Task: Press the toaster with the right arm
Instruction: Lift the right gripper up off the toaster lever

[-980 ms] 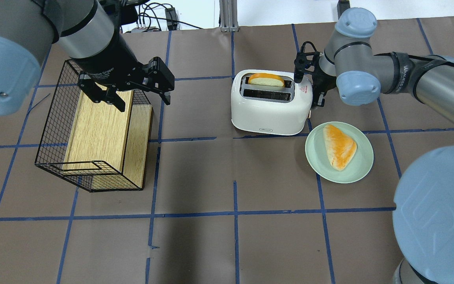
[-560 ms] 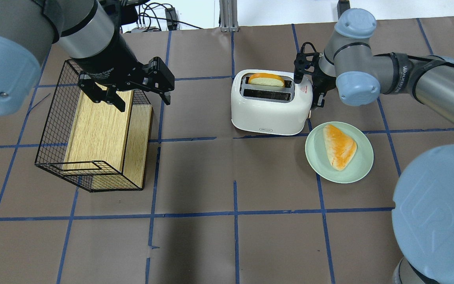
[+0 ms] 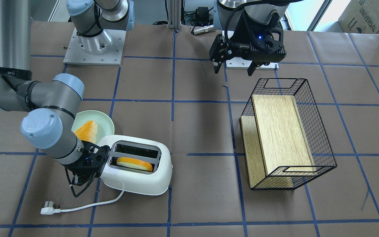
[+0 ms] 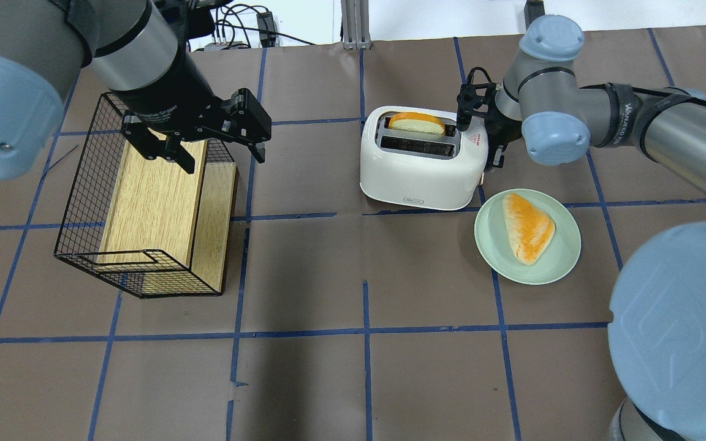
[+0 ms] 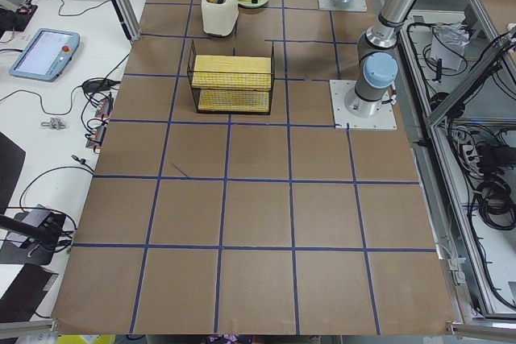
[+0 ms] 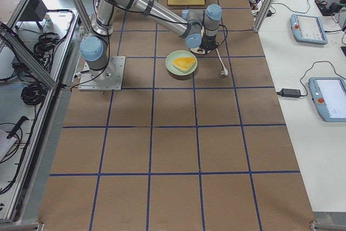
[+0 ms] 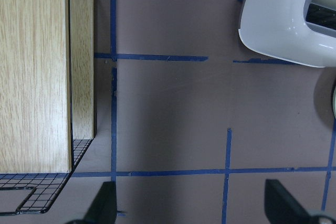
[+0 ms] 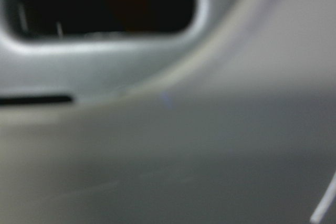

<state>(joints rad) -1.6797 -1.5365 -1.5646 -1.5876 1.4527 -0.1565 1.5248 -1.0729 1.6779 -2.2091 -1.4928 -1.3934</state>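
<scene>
The white toaster [image 4: 420, 168] stands at the table's middle back, with a bread slice [image 4: 417, 124] upright in its far slot. It also shows in the front view [image 3: 137, 179]. My right gripper [image 4: 489, 144] is pressed against the toaster's right end, where its fingers are hidden, so I cannot tell if it is open or shut. In the front view it [image 3: 86, 171] sits at the toaster's end. The right wrist view is filled by the blurred toaster shell [image 8: 210, 150]. My left gripper [image 4: 224, 160] is open and empty above the basket's far end.
A black wire basket [image 4: 83, 202] holding a wooden board [image 4: 151, 196] lies at the left. A pale green plate [image 4: 491, 248] with a bread wedge [image 4: 529, 226] sits just right of the toaster. The toaster's cord and plug [image 3: 48, 208] trail behind it.
The right wrist has shifted slightly and the toaster has turned a little with it. The left arm has not moved.
</scene>
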